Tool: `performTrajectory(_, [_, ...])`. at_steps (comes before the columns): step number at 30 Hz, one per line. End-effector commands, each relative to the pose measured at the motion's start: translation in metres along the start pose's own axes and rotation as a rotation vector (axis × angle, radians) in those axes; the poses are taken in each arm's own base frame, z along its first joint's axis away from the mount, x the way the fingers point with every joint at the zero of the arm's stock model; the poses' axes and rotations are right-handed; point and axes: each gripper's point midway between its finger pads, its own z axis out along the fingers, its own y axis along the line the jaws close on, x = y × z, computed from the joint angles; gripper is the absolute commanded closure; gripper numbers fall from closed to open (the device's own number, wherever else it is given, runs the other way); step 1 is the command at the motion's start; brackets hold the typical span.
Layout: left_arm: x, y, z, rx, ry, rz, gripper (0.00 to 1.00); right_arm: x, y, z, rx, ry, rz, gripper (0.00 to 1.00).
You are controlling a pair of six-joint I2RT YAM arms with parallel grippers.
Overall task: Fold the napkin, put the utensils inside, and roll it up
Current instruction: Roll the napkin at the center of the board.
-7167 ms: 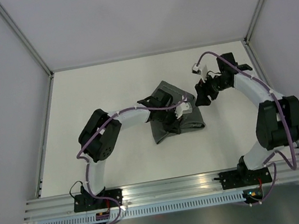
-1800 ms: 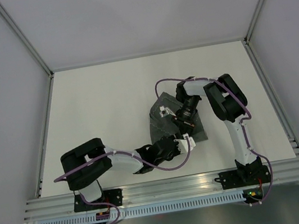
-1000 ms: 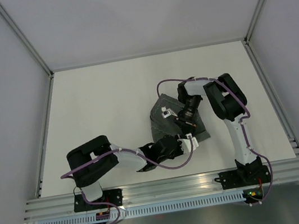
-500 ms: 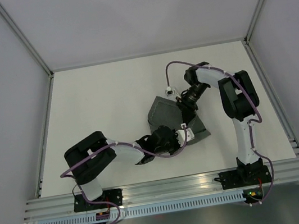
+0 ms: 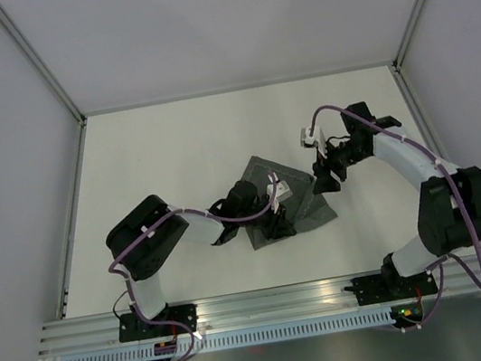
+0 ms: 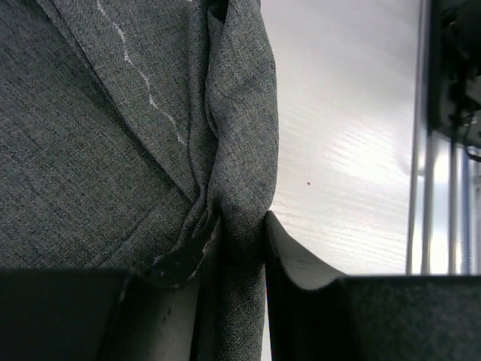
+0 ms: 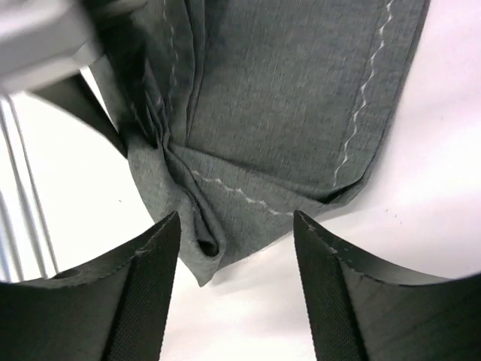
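The dark grey napkin (image 5: 305, 211) lies crumpled and partly folded in the middle of the table, its light stitched line showing along the edges. My left gripper (image 5: 275, 225) is at the napkin's near left part. In the left wrist view it (image 6: 240, 252) is shut on a thick upright fold of the napkin (image 6: 113, 150). My right gripper (image 5: 324, 175) hangs just off the napkin's right edge. In the right wrist view it (image 7: 234, 237) is open and holds nothing, with a bunched corner of the napkin (image 7: 285, 98) just beyond its fingertips. The utensils are out of view.
A white table surface (image 5: 163, 156) is bounded by metal frame rails (image 5: 74, 225) on the left and right and pale walls behind. An aluminium rail (image 5: 278, 301) with both arm bases runs along the near edge.
My right gripper has opened, let go of the napkin and pulled back to the right. My left gripper has moved away from the near edge, still pinching its fold; the napkin has shifted.
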Motion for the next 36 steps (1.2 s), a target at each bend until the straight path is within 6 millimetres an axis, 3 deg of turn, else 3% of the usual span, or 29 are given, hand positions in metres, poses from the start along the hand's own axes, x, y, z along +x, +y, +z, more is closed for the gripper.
performTrajectory(1, [0.062,-0.017,-0.008,0.115,0.197,-0.290,0.98,-0.005,-0.002,0.006,0.127,-0.031,-0.216,0.31])
performTrajectory(5, [0.070,-0.016,-0.008,0.180,0.237,-0.403,0.98,0.006,0.020,0.022,0.164,0.002,-0.352,0.29])
performTrajectory(7, [0.073,-0.015,-0.009,0.193,0.246,-0.437,0.98,0.026,0.037,0.041,0.143,0.056,-0.389,0.28])
performTrajectory(8, [0.075,-0.014,-0.010,0.206,0.252,-0.458,0.98,0.020,0.036,0.044,0.171,0.037,-0.424,0.28])
performTrajectory(9, [0.077,-0.014,-0.010,0.211,0.262,-0.474,0.98,0.034,0.043,0.053,0.160,0.058,-0.428,0.28])
performTrajectory(13, [0.079,-0.015,-0.009,0.235,0.284,-0.513,0.98,0.044,0.061,0.074,0.146,0.086,-0.512,0.27])
performTrajectory(19, [0.079,-0.012,-0.007,0.254,0.287,-0.553,0.98,0.061,0.071,0.096,0.165,0.142,-0.588,0.29])
performTrajectory(24, [0.070,-0.008,-0.006,0.236,0.275,-0.550,0.98,0.074,0.071,0.105,0.169,0.176,-0.591,0.52])
performTrajectory(28, [0.055,-0.002,-0.005,0.201,0.258,-0.544,0.97,0.077,0.071,0.104,0.175,0.184,-0.568,0.60])
performTrajectory(32, [0.038,0.001,-0.006,0.188,0.232,-0.537,0.95,0.077,0.073,0.103,0.158,0.191,-0.556,0.78])
performTrajectory(35, [0.020,0.003,-0.009,0.164,0.185,-0.504,0.89,0.083,0.080,0.105,0.101,0.224,-0.531,0.84])
performTrajectory(36, [0.014,0.003,-0.011,0.148,0.170,-0.495,0.81,0.085,0.082,0.106,0.084,0.235,-0.523,0.85])
